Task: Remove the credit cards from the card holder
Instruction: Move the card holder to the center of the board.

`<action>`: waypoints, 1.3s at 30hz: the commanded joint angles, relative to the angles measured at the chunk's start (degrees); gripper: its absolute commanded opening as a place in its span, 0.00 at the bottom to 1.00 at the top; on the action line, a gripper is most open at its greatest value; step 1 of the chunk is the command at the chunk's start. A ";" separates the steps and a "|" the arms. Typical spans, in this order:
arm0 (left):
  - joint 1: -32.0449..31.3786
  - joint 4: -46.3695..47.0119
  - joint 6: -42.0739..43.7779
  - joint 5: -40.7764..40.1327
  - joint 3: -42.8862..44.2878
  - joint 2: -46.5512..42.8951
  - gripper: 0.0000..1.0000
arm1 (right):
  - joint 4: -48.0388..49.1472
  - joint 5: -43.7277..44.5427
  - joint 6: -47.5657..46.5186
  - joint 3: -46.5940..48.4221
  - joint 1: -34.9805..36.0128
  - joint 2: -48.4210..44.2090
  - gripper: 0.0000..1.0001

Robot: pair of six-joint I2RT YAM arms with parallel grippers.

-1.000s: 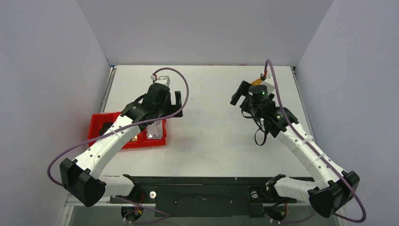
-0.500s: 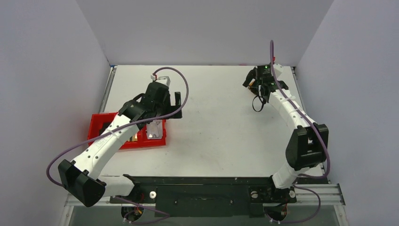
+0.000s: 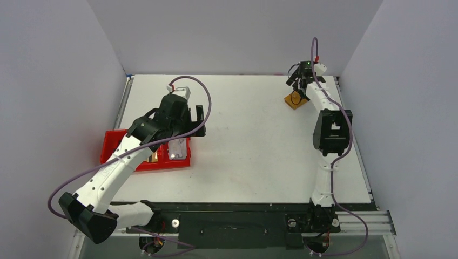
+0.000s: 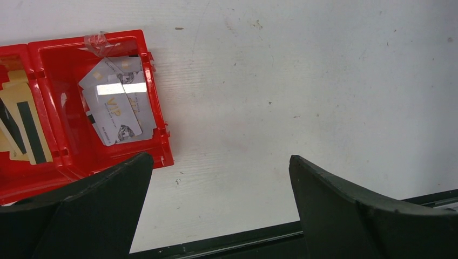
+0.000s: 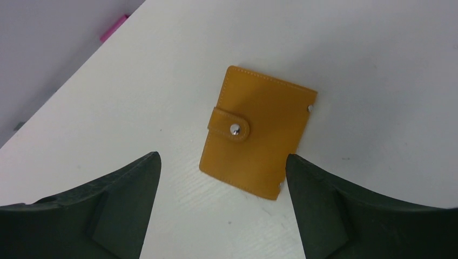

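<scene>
Lately moved, item one: right end effector (image 5: pixel 221 162), fingers spread wide and holding nothing; over the last second its arm had unfolded from a bent pose at mid-right and stretched out towards the far right corner of the desk (image 5: pixel 378 65), so that it hung above the card holder (image 5: pixel 258 139). Item two: card holder, tan, lying flat on the desk near that far right corner, earlier largely hidden behind the wrist and now partly exposed in the overhead view; closed, its snap tab (image 5: pixel 229 128) fastened across the front edge; untouched by either finger. Item three: left end effector (image 4: pixel 220 162), likewise spread and empty, hovering beside the red tray (image 4: pixel 156 108) at the left of the desk; its arm had only drawn back a little. Item four: credit cards (image 4: pixel 116 105), pale grey-blue, overlapping in the tray's end compartment; gold-coloured cards (image 4: pixel 21 118) in the next compartment; whether any card remained inside the holder could not be told, since it was shut. Assessment: the reach appeared to be an approach for a grasp of the holder; the tab would likely need undoing, and the flat sleeve lifting off the desk, before anything could be drawn out.
</scene>
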 commanded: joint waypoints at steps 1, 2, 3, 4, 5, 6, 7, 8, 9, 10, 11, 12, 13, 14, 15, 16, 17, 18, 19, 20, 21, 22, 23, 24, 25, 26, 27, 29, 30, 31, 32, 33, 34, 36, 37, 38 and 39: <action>0.32 -1.72 -0.47 0.05 3.05 -1.41 0.98 | 1.66 0.51 -1.78 9.51 -1.58 5.33 0.80; 0.32 -1.86 -0.51 0.07 3.12 -1.48 0.98 | 1.73 -0.23 -1.91 11.09 -1.73 7.81 0.79; 0.36 -2.00 -0.62 0.08 3.29 -1.58 0.98 | 1.65 -0.67 -2.23 13.95 -2.50 9.10 0.78; 0.34 -2.04 -0.59 0.21 3.33 -1.66 0.98 | 1.64 -1.36 -2.35 15.42 -3.30 11.41 0.78; 0.32 -2.14 -0.61 0.24 3.52 -1.72 0.98 | 1.61 -1.55 -2.82 18.11 -3.55 12.44 0.78; 0.32 -2.20 -0.63 0.19 3.58 -1.67 0.98 | 1.50 -1.91 -3.03 19.26 -3.87 14.36 0.78; 0.32 -2.39 -0.67 0.18 3.76 -1.68 0.98 | 1.40 -2.13 -3.02 21.53 -4.01 15.32 0.78; 0.36 -2.46 -0.75 0.11 3.88 -1.59 0.98 | 1.12 -2.47 -2.62 22.51 -4.40 17.01 0.77; 0.35 -2.59 -0.76 0.14 4.07 -1.51 0.98 | 1.04 -2.63 -2.28 24.01 -4.54 17.74 0.76; 0.33 -2.69 -0.75 0.16 4.34 -1.42 0.98 | 1.02 -3.21 -1.33 24.50 -4.98 19.07 0.73; 0.39 -2.87 -0.83 0.12 4.52 -1.33 0.98 | 0.99 -3.75 -0.72 25.30 -5.18 19.65 0.72; 0.35 -2.91 -0.87 0.03 4.92 -1.11 0.98 | 1.04 -5.34 0.44 25.71 -5.66 20.82 0.71; 0.33 -3.12 -0.93 0.01 5.11 -1.00 0.98 | 1.22 -6.44 0.91 26.51 -5.92 21.45 0.70; 0.32 -3.17 -0.92 -0.02 5.44 -0.88 0.98 | 1.31 -8.87 1.62 27.38 -6.31 22.78 0.68; 0.39 -3.03 -0.92 0.03 5.59 -0.75 0.98 | 1.31 -9.39 1.81 27.68 -6.42 23.22 0.66; 0.35 -3.04 -0.94 0.09 5.82 -0.59 0.98 | 1.36 -11.56 2.02 27.61 -6.50 23.93 0.65; 0.35 -2.93 -0.93 0.18 5.96 -0.40 0.98 | 1.38 -13.16 2.05 27.48 -6.48 24.06 0.65; 0.38 -2.84 -0.98 0.46 6.18 -0.25 0.98 | 1.40 -13.86 1.95 27.28 -6.46 24.31 0.64; 0.33 -2.72 -1.08 0.66 6.32 -0.01 0.98 | 1.40 -15.34 1.89 27.18 -6.40 24.38 0.64; 0.33 -2.64 -1.24 0.84 6.38 0.12 0.98 | 1.33 -15.96 1.71 26.92 -6.38 24.29 0.64; 0.32 -2.58 -1.34 1.17 6.37 0.33 0.98 | 1.19 -16.85 1.77 26.70 -6.40 23.80 0.63; 0.34 -2.42 -1.50 1.33 6.41 0.38 0.98 | 1.07 -17.42 1.99 25.94 -6.46 23.56 0.63; 0.33 -2.38 -1.56 1.74 6.39 0.57 0.98 | 0.31 -18.25 2.04 25.72 -6.51 23.05 0.62; 0.34 -2.31 -1.67 1.88 6.46 0.58 0.98 | -0.11 -18.47 2.05 25.12 -6.52 22.87 0.62; 0.33 -2.28 -1.73 2.16 6.46 0.66 0.98 | -0.63 -19.26 2.16 24.57 -6.52 22.21 0.61; 0.32 -2.15 -1.84 2.31 6.50 0.63 0.98 | -0.67 -19.81 2.52 23.36 -6.48 21.97 0.60; 0.36 -2.07 -1.82 2.55 6.52 0.65 0.98 | -1.29 -21.00 2.94 23.03 -6.41 21.75 0.58; 0.33 -2.11 -1.83 2.77 6.79 0.71 0.98 | -3.39 -22.18 3.26 22.54 -6.25 21.61 0.52; 0.32 -2.31 -1.74 2.79 6.98 0.79 0.98 | -3.85 -22.64 3.25 21.74 -6.12 21.45 0.51; 0.36 -2.41 -1.72 2.80 7.11 0.87 0.98 | -4.72 -23.15 3.02 21.21 -5.83 20.85 0.49; 0.35 -2.56 -1.71 2.81 7.13 0.87 0.98 | -5.22 -22.95 2.82 19.64 -5.61 20.41 0.48; 0.33 -2.58 -1.75 2.79 7.11 0.80 0.98 | -6.21 -22.09 2.36 17.47 -5.02 19.16 0.47; 0.34 -2.56 -1.72 2.75 7.04 0.74 0.98 | -6.62 -21.54 2.14 16.22 -4.72 18.29 0.47; 0.35 -2.34 -1.81 2.69 6.70 0.63 0.98 | -7.19 -19.87 1.61 11.69 -3.32 15.58 0.47; 0.34 -2.17 -1.80 2.65 6.30 0.54 0.98 | -7.47 -18.81 1.24 8.63 -2.94 13.54 0.47; 0.32 -2.03 -1.88 2.64 6.07 0.44 0.98 | -7.56 -17.43 1.05 6.83 -2.47 12.36 0.48; 0.32 -1.69 -2.15 2.63 5.50 0.28 0.98 | -7.54 -16.70 0.71 2.91 -1.68 9.81 0.48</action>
